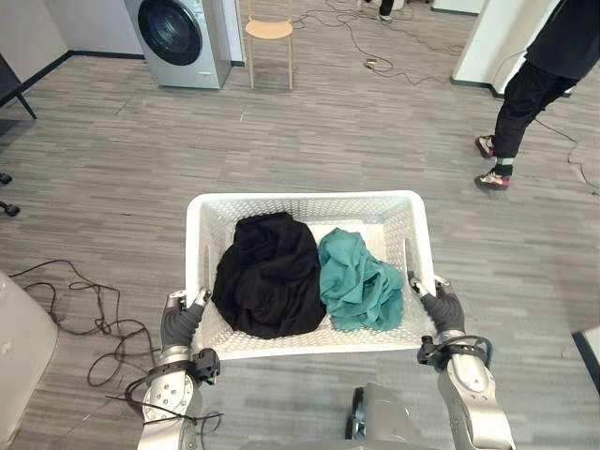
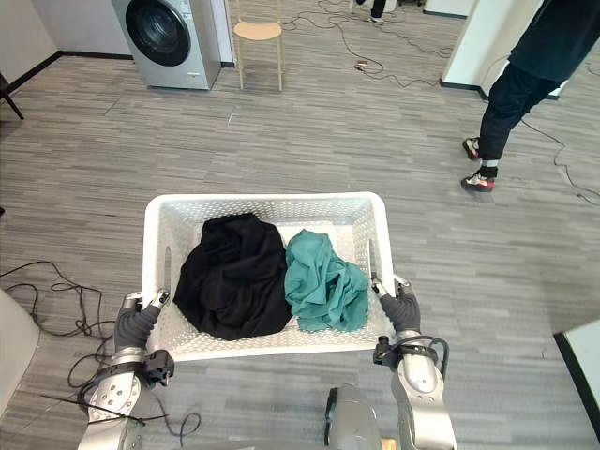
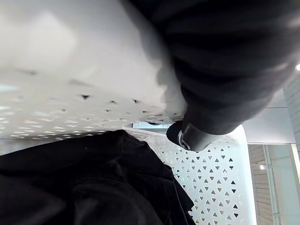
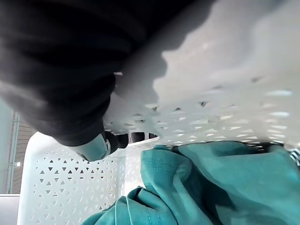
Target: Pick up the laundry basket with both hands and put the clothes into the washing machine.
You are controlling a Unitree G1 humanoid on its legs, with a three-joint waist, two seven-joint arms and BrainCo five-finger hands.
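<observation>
- Nearest to me, the left hand (image 1: 180, 323) and right hand (image 1: 439, 305) each sit on one short end of the white perforated plastic laundry basket (image 1: 309, 198). The fingers (image 3: 187, 136) on both sides are curled over the rim and clamped on it; each wrist view shows a dark tip hooked inside the wall.
- The basket's long axis runs straight across in front of me, hand to hand. It looks carried rather than resting on the grey wood-plank floor (image 1: 309, 131), though I can't see underneath it.
- Inside it, the black bundled garment (image 1: 267, 277) fills the left half and the teal crumpled garment (image 1: 356, 281) the right half. They touch in the middle, so the laundry's all on board.
- Here's what matters for the next move: the silver front-loading washing machine (image 1: 178, 37) is well away, ahead and off to my left. My left hand's end of the basket is the nearer one to it.
- I reckon that means walking forward while turning left, keeping the basket level. The round door looks shut from here, can't be sure.
- A round-seated wooden chair (image 1: 269, 30) stands just beside the machine on its right.
- A person in dark clothes (image 1: 525, 94) stands far right, well clear of that line.
</observation>
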